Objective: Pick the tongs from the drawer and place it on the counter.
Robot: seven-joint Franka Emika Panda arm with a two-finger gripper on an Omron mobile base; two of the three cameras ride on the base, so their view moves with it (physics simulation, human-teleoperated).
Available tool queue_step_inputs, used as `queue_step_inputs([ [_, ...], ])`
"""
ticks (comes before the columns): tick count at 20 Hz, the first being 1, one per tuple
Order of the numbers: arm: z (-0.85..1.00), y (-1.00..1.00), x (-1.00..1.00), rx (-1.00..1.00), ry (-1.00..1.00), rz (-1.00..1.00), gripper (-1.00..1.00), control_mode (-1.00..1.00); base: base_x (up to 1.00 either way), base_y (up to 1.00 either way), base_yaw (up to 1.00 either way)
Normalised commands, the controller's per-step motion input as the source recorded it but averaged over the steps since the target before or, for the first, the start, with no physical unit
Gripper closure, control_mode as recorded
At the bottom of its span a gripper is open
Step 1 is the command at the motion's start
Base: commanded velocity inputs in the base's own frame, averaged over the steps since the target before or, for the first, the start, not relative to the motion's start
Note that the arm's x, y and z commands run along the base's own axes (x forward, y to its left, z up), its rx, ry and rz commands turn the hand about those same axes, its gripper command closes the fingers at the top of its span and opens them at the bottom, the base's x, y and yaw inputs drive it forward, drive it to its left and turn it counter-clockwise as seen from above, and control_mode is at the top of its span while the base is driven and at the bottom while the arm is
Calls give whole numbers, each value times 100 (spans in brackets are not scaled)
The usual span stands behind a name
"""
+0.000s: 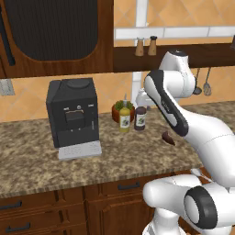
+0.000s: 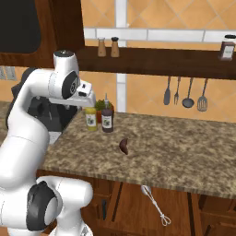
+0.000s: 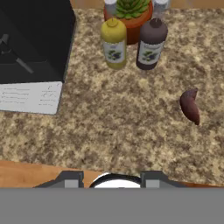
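Speckled brown-and-beige granite formed the counter, which carried a black coffee machine at its left, a yellow bottle and a dark bottle standing side by side before a potted plant, and a small dark brown lump lying apart to their right. The tongs lay in the open drawer below the counter edge, with the rounded end toward the front. The arm was raised above the counter, and the gripper looked down on the worktop from above its front edge. Its two dark finger tips stood apart, with nothing between them. Utensils hung on the tiled wall beneath the dark wooden shelf.
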Motion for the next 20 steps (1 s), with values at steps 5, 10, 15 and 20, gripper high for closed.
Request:
queue_step_inputs([
  [5,-40,-21,-76,4,7,-8,-100,-100,0,0,0],
  [10,-83,-49,-64,4,25,-19,-100,-100,0,0,0],
  [15,-43,-26,-27,0,14,-9,-100,100,-19,-7,-7],
  [20,0,0,0,0,0,0,-100,100,-53,27,-64],
])
